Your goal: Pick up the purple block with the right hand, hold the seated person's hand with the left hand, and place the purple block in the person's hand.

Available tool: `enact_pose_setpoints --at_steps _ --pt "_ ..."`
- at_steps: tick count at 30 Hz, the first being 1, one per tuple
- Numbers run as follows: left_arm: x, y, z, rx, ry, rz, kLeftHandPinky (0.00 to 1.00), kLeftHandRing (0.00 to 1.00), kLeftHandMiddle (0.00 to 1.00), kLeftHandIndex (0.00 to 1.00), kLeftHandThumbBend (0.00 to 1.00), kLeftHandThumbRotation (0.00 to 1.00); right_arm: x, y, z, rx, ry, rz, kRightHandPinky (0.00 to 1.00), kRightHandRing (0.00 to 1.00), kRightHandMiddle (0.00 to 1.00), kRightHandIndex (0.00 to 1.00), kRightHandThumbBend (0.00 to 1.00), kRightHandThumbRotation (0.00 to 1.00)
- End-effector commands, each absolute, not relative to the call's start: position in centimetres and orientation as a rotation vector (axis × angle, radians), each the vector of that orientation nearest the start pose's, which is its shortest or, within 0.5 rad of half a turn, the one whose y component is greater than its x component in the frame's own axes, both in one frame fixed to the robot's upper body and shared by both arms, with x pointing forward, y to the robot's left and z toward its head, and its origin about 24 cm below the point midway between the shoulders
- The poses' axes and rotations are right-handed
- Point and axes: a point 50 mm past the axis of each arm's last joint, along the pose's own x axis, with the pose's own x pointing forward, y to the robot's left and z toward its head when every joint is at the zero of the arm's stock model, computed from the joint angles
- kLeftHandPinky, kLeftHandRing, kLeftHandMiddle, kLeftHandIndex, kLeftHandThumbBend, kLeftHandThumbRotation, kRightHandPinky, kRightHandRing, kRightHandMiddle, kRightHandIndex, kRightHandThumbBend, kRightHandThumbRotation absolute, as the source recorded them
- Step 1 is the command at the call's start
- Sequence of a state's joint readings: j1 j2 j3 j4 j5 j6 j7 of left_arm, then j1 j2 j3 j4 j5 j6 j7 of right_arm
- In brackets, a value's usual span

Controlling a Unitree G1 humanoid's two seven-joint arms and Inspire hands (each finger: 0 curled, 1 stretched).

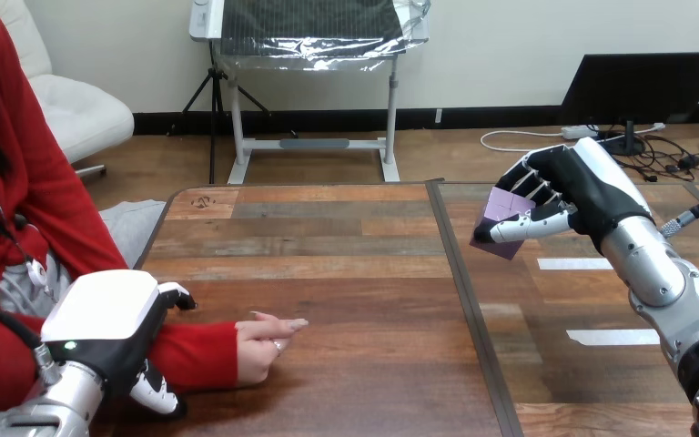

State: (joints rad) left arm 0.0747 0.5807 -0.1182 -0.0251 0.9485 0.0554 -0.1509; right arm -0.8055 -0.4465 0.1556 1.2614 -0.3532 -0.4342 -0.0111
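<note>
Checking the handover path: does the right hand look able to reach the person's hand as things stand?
Probably yes. The right hand, curled round the purple block, hangs above the table; only bare tabletop lies between it and the person's hand, which rests uncovered on the wood.

Table bare btw right hand w/ block and person's hand: open lane. Left hand wraps forearm, left of lane.
</note>
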Motion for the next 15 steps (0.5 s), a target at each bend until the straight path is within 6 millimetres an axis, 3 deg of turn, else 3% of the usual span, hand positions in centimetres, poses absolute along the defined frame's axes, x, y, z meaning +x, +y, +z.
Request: enact_pose_setpoints --at_steps 1,15 --pt "24.21 23.97 5.25 1.532 0.109 -0.175 0.70 0.77 0.78 0.75 0.99 0.02 38.02 -23.12 10.09 -0.820 -0.056 0.093 0.41 0.44 0.48 0.49 0.76 0.00" --pt "24.16 24.07 6.16 1.533 0.087 -0.145 0.73 0.78 0.80 0.76 0.97 0.03 38.04 -23.08 10.09 -0.831 -0.059 0.090 0.41 0.45 0.48 0.49 0.77 0.00"
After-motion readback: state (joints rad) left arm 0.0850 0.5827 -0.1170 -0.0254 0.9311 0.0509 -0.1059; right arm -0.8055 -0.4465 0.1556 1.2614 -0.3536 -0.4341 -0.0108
